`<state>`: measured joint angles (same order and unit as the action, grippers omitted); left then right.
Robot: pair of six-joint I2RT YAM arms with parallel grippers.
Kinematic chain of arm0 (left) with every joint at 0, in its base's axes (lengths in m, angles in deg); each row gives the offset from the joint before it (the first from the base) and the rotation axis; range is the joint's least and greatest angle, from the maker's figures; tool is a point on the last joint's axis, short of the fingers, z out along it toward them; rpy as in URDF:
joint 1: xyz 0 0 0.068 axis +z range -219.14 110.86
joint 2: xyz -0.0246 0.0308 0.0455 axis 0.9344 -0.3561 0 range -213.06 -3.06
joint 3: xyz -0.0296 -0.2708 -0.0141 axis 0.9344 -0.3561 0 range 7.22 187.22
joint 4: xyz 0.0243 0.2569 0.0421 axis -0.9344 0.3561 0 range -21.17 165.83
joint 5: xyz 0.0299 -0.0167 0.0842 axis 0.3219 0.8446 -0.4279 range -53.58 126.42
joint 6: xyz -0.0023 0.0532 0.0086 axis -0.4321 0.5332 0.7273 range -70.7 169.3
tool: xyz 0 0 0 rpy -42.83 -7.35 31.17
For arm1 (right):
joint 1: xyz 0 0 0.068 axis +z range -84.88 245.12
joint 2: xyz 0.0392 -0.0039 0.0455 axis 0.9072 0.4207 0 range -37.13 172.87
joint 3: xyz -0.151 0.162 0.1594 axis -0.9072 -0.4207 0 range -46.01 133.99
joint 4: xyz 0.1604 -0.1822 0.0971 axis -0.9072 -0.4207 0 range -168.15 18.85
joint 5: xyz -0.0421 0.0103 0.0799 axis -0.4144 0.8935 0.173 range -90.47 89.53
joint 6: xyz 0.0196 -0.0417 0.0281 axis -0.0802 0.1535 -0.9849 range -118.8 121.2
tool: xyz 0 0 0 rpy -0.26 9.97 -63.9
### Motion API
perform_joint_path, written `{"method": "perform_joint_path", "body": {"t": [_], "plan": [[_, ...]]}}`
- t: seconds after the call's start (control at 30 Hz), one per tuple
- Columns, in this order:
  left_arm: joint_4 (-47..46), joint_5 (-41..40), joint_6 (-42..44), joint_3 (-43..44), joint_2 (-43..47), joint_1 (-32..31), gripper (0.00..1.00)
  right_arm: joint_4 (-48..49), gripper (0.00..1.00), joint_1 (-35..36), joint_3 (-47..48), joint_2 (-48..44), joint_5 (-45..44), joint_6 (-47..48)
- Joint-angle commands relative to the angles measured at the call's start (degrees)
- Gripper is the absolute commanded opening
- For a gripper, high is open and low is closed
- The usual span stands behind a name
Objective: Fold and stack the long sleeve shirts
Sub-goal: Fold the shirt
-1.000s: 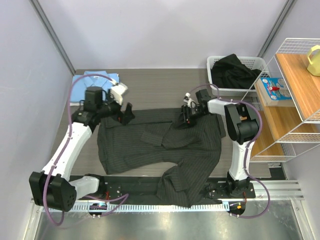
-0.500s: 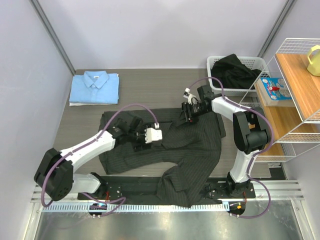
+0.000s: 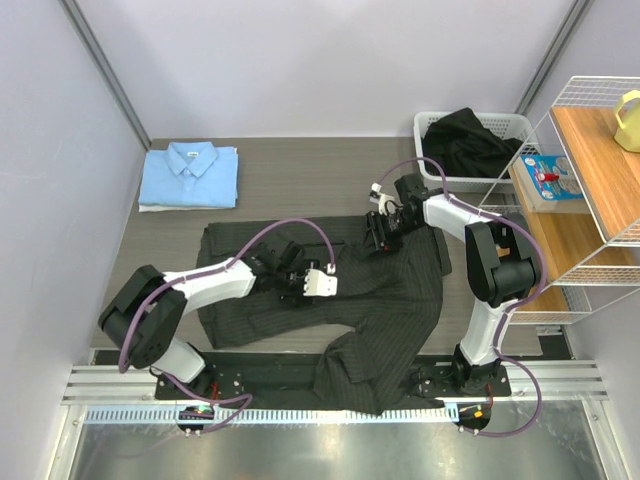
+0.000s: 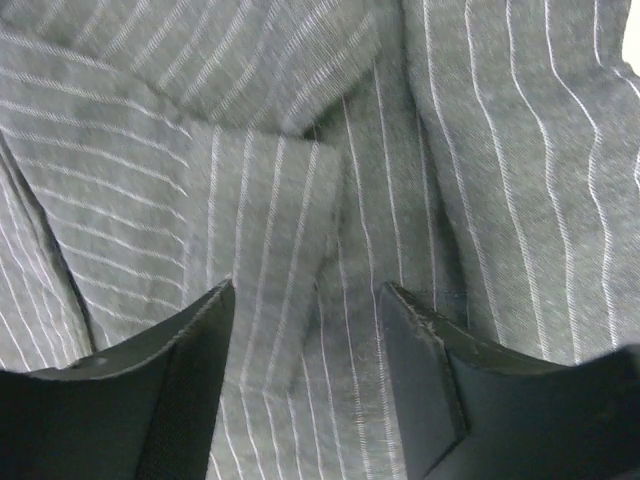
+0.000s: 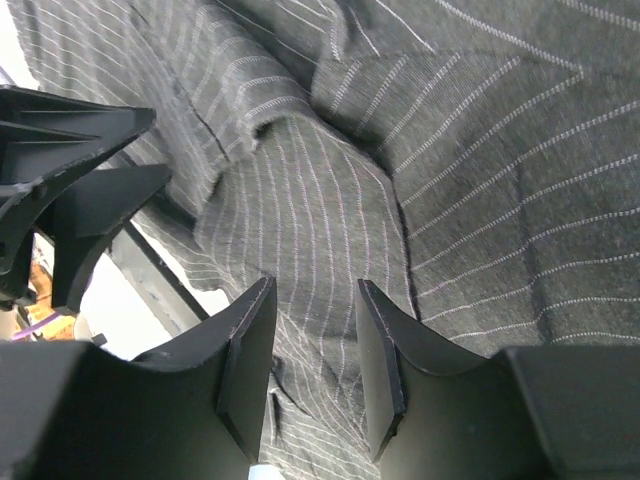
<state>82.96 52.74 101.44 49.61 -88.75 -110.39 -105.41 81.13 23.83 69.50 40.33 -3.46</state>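
Though over pinstriped shirt (image 3: 395,290), left gripper (image 4: 308,300) agape

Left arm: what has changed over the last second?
The left pincer swung from the pinstriped shirt's far-left corner to its middle, jaws open above the cloth, uncovering the folded blue shirt. The right pincer stayed at the shirt's far edge; the shirt's lay looks unchanged.

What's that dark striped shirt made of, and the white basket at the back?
The dark shirt looks like soft woven cloth with a matte finish, perhaps cotton or a blend. It shows a fine diagonal weave, thin pale stripes and limp creases. The basket looks like moulded white plastic, going by its smooth rim and perforated lattice walls.
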Motion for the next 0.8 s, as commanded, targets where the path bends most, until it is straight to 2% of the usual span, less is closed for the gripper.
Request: {"method": "perform_joint_path", "body": {"t": [0.0,0.07,0.47,0.5,0.57,0.6,0.63,0.77], "plan": [[-3.15,2.58,2.00,3.57,-3.07,-0.05,0.56,-0.98,0.43,-0.01,-0.15,0.86,-1.25,1.50],[-2.88,3.37,1.91,4.19,-3.69,-0.05,0.55,-1.07,0.43,-0.01,-0.41,1.21,-1.33,1.68],[2.13,6.45,0.34,9.46,-6.68,1.70,0.29,-1.42,0.43,-0.01,-0.67,2.18,-1.51,2.20],[2.39,6.62,0.16,9.72,-6.68,2.23,0.22,-1.42,0.43,-0.01,-0.59,2.27,-1.51,2.12],[2.13,6.54,-0.98,10.25,-6.94,2.49,0.15,-1.51,0.43,-0.01,-0.59,2.44,-1.42,2.21],[2.13,6.27,-1.51,10.60,-7.03,2.67,0.06,-1.42,0.43,-0.10,-0.59,2.44,-1.33,2.21],[2.22,6.27,-1.95,10.78,-7.12,2.76,0.02,-1.51,0.43,-0.01,-0.50,2.44,-1.33,2.21],[2.13,6.27,-3.27,11.40,-7.39,3.11,0.00,-1.86,0.44,-0.01,0.20,1.57,-1.16,3.61]]}}
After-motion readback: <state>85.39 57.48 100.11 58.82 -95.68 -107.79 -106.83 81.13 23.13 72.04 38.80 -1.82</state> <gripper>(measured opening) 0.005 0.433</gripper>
